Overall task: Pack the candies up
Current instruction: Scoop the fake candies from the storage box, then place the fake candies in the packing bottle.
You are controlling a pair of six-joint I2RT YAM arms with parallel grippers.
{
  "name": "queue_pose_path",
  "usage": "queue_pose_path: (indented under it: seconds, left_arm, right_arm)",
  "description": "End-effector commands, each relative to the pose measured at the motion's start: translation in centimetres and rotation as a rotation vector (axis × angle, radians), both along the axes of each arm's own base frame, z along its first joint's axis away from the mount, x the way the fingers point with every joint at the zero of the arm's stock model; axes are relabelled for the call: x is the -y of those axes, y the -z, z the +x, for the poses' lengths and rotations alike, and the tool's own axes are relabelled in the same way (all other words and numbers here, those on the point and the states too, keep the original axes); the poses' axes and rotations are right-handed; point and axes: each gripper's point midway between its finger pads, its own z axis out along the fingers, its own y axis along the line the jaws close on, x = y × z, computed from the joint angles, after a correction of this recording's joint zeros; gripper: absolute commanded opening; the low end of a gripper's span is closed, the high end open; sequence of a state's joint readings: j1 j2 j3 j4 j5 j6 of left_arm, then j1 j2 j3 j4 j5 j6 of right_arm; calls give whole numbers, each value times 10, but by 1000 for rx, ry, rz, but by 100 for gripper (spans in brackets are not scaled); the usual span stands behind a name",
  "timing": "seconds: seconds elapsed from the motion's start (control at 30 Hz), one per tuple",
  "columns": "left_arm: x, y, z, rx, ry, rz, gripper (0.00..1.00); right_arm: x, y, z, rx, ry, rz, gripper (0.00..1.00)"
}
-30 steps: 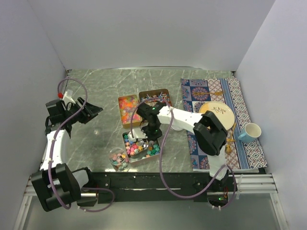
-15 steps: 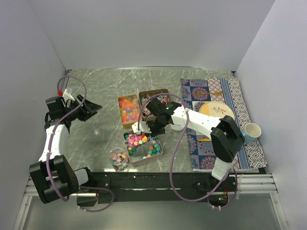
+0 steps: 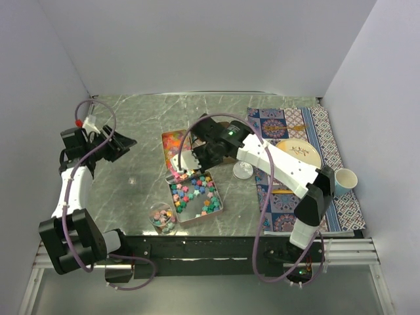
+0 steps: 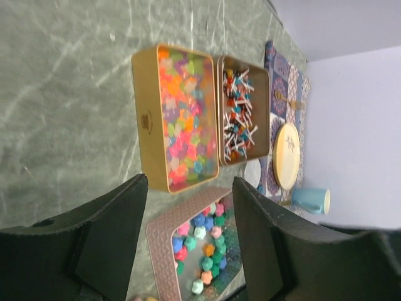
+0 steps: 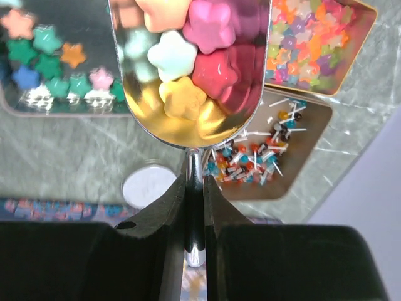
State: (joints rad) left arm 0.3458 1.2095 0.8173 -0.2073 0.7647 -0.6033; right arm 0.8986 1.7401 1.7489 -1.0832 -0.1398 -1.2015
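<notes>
My right gripper (image 3: 199, 153) is shut on the handle of a metal scoop (image 5: 191, 69) and holds it above the table. The scoop carries a few pastel star candies (image 5: 207, 50) and hangs over the far left corner of the near tin (image 3: 195, 197), which holds more star candies. The tin of orange-pink-yellow candies (image 4: 182, 119) and the tin of small lollipops (image 4: 241, 110) stand behind it. A small glass jar (image 3: 161, 218) with a few candies stands near the front. My left gripper (image 3: 122, 141) is open and empty at the far left.
A round white lid (image 3: 243, 170) lies on the marble beside the patterned mat (image 3: 328, 131). On the mat are a wooden plate (image 3: 298, 154) and a blue cup (image 3: 344, 178). White walls close in the table at the back and both sides.
My right gripper has risen out of the star candy tin with the scoop loaded and moved back. My left arm has shifted slightly.
</notes>
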Motion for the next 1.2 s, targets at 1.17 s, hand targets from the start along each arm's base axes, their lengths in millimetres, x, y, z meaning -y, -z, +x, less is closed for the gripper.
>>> queue_pose_path:
  seconds: [1.17]
  left_arm:
    - [-12,-53,-10,165,-106,107,66]
  right_arm:
    - [-45,-9,-43,443,-195,-527,0]
